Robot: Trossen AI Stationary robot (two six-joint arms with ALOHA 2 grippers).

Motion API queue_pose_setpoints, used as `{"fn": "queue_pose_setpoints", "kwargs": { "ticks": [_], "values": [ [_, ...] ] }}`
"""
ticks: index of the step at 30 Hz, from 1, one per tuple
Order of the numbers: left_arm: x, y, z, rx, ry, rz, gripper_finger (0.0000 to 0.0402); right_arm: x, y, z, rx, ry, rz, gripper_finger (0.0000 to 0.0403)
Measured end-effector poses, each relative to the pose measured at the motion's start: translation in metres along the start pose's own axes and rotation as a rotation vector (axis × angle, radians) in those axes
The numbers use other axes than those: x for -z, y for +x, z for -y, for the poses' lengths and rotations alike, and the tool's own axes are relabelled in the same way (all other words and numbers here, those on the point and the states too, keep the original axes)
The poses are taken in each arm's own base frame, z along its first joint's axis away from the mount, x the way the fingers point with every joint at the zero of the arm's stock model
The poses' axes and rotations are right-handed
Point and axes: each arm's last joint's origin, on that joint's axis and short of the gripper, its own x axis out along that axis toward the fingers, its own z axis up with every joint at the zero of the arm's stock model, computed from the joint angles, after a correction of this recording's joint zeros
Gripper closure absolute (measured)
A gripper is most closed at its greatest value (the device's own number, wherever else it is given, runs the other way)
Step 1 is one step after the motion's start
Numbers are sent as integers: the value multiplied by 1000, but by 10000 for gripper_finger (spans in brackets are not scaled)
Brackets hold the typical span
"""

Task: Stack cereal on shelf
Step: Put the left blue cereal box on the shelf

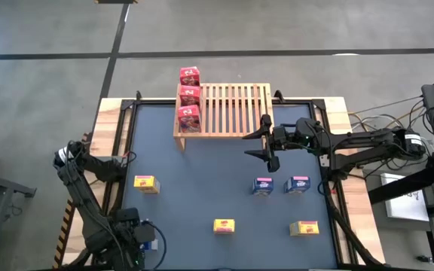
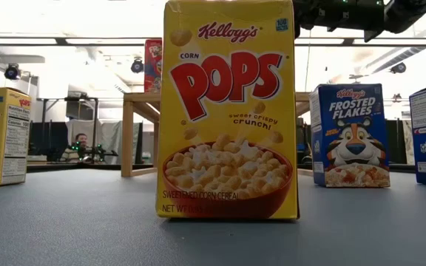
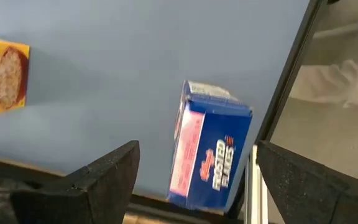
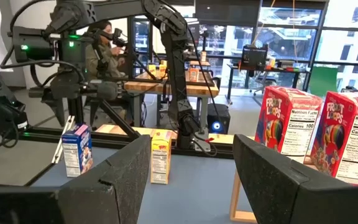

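The wooden rack stands at the table's far edge. Three red cereal boxes stand in a row on its left end; two also show in the right wrist view. Three yellow boxes and two blue boxes stand on the mat. A third blue box stands at the near left by the table's frame. My right gripper hangs open and empty just in front of the rack's right part. My left gripper is open near that third blue box, not touching it.
The dark table frame runs round the mat, with wooden borders outside it. My left arm is folded at the near left corner. Bare mat lies between the rack and the loose boxes. A person sits beyond the table.
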Motion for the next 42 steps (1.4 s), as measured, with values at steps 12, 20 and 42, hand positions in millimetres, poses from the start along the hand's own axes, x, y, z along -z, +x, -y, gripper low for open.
{"fn": "queue_pose_setpoints", "kwargs": {
  "ticks": [12, 20, 42],
  "values": [
    [7, 17, -12, 97, -13, 31, 116, -1, 0, 0, 0, 30, 9, 184],
    [8, 24, -15, 121, -22, 37, 123, -2, 0, 0, 1, 32, 15, 184],
    [11, 40, -19, 107, -3, 61, 182, -3, 0, 0, 1, 30, 23, 184]
  ]
}}
